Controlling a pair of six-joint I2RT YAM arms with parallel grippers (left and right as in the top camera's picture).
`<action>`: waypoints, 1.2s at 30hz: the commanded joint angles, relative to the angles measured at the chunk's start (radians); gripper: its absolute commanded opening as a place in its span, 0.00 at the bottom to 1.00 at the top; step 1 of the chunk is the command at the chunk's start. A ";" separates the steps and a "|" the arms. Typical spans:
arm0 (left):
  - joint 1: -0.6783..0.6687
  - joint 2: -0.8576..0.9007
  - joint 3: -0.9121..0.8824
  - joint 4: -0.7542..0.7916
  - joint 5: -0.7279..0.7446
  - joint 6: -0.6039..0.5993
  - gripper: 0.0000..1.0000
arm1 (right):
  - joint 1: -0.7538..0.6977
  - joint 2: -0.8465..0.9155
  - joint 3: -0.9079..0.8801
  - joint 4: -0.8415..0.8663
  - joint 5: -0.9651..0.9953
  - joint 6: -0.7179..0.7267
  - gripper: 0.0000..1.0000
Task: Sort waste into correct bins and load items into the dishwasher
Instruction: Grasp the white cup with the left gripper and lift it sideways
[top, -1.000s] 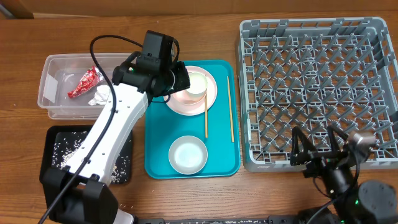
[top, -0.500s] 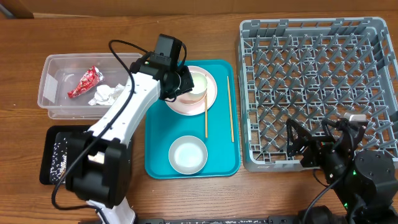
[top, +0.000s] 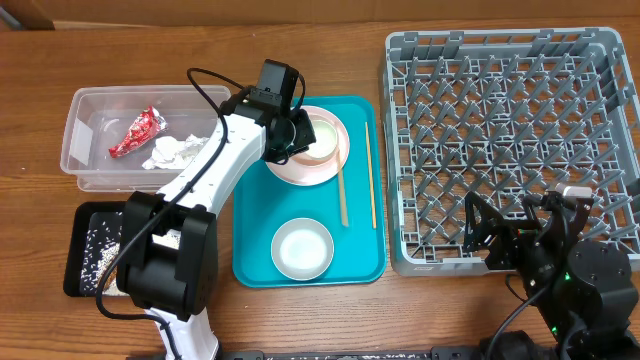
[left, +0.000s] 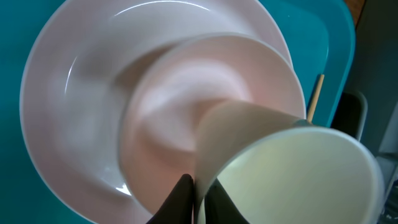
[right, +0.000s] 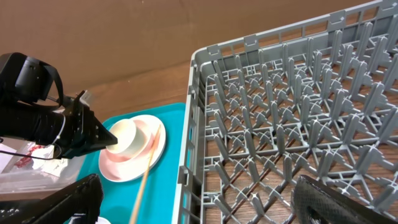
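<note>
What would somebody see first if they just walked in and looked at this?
Probably the big grey dish rack, which fills the right side of the table. Next comes the left gripper above the teal tray in the middle, pinching the small white cup over the pink plate. The shiny red wrapper in the clear tub at the left pops out too.

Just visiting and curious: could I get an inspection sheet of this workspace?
Surface: wooden table.
Job's things: grey dish rack, empty; teal tray carries pink plate, pink bowl, grey-blue bowl, two chopsticks; clear tub holds red wrapper, tissue; black tray holds rice.
Clutter: nothing seen.
Grippers: left gripper pinches white cup's rim; right gripper open near rack.
Cables: black cable looping over left arm.
Surroundings: nothing seen.
</note>
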 joint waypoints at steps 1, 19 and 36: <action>-0.004 0.004 0.022 0.015 0.011 -0.007 0.06 | -0.001 -0.007 0.025 -0.001 0.010 0.000 1.00; 0.183 -0.262 0.022 -0.052 0.636 0.128 0.04 | -0.001 0.003 0.025 0.078 -0.325 -0.084 1.00; 0.190 -0.262 0.022 0.011 1.418 0.255 0.04 | -0.002 0.384 0.025 0.559 -0.981 -0.105 1.00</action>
